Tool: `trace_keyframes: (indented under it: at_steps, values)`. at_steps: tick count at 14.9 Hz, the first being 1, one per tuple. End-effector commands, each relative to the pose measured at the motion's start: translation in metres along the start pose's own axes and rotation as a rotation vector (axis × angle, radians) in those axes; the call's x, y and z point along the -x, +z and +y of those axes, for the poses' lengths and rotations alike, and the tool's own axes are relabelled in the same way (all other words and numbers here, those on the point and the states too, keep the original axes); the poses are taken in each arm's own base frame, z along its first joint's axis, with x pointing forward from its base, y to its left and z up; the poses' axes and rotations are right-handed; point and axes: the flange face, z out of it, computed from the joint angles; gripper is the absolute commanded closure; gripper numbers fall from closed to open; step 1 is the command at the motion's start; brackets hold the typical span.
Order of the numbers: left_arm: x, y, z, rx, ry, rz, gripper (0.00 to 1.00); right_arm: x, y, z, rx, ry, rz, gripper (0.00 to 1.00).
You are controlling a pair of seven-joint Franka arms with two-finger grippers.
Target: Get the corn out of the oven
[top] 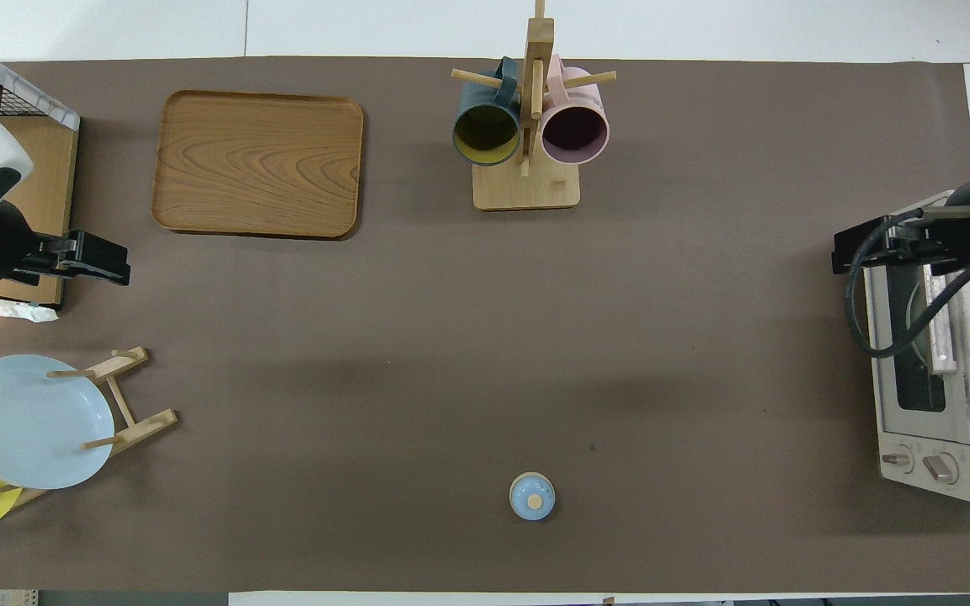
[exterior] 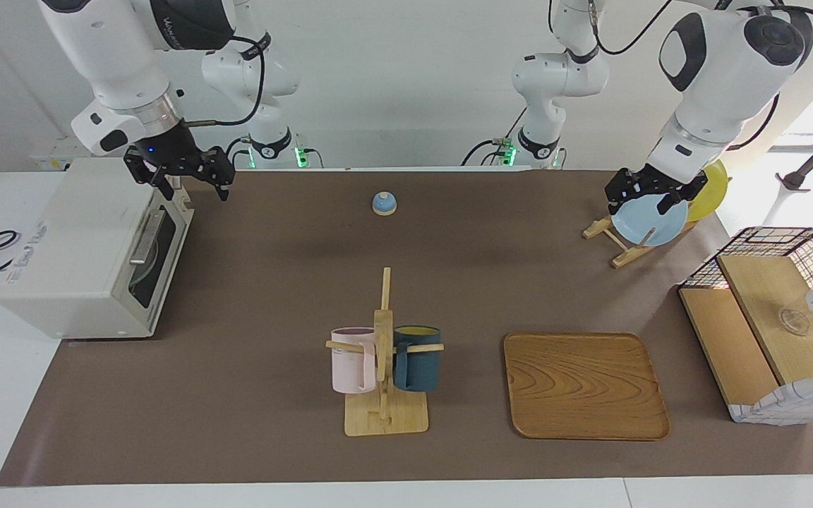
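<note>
Brown matting covers the tabletop point(exterior: 272, 296), with white walls rising where the robots stand. The oven point(exterior: 89, 254) sits at the right arm's end of the tabletop, its dark glass door shut and its bar handle facing the middle of the mat. The corn cannot be made out through the glass in either view.

The right claw point(exterior: 191, 180) hangs by the oven's corner farthest from the robots, just above the door's upper edge, its fingers spread and holding nothing. The left claw point(exterior: 650, 197) hangs well apart from the oven, at the other end of the tabletop, near a wooden plate rack point(exterior: 615, 243) that carries a light blue plate point(exterior: 650, 220) and a yellow plate point(exterior: 710, 190); its fingers are spread too, with nothing between them.

Farther from the robots than the oven, near the mat's middle, a mug stand point(exterior: 384, 381) holds a pink mug point(exterior: 353, 360) and a dark teal mug point(exterior: 418, 358). A wooden tray point(exterior: 583, 384) lies beside the stand. A wood-and-wire basket box point(exterior: 773, 317) stands at the left arm's end. A small blue bell point(exterior: 384, 203) sits near the robots.
</note>
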Motion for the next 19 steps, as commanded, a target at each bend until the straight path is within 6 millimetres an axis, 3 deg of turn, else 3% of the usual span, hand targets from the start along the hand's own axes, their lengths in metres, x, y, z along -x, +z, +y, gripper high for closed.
trace_keyframes:
  at_steps: [1, 6, 9, 10, 12, 13, 16, 19]
  values:
    - [0.004, -0.005, 0.000, 0.012, 0.003, 0.000, 0.00, 0.001, -0.003, 0.002, 0.008, 0.011, -0.011, 0.00]
    - [0.004, -0.005, 0.003, 0.011, 0.008, 0.000, 0.00, 0.003, 0.001, 0.004, 0.014, 0.015, -0.013, 0.00]
    - [0.004, -0.005, 0.004, 0.011, 0.009, -0.001, 0.00, 0.007, 0.010, 0.018, 0.017, -0.003, -0.029, 0.00]
    - [0.004, -0.005, 0.004, 0.011, 0.009, -0.001, 0.00, 0.005, 0.012, 0.023, 0.016, 0.000, -0.012, 0.06]
    - [0.004, -0.005, 0.004, 0.011, 0.011, 0.000, 0.00, 0.007, 0.021, 0.041, 0.018, 0.026, -0.011, 0.84]
    - [0.004, -0.005, 0.004, 0.011, 0.011, 0.000, 0.00, 0.010, 0.030, 0.049, 0.020, 0.020, -0.022, 1.00]
    - [0.004, -0.005, 0.005, 0.011, 0.012, -0.001, 0.00, 0.023, 0.066, 0.066, 0.036, 0.009, 0.055, 1.00]
    - [0.004, -0.005, 0.005, 0.011, 0.012, -0.003, 0.00, 0.015, 0.091, 0.092, 0.140, -0.030, 0.052, 1.00]
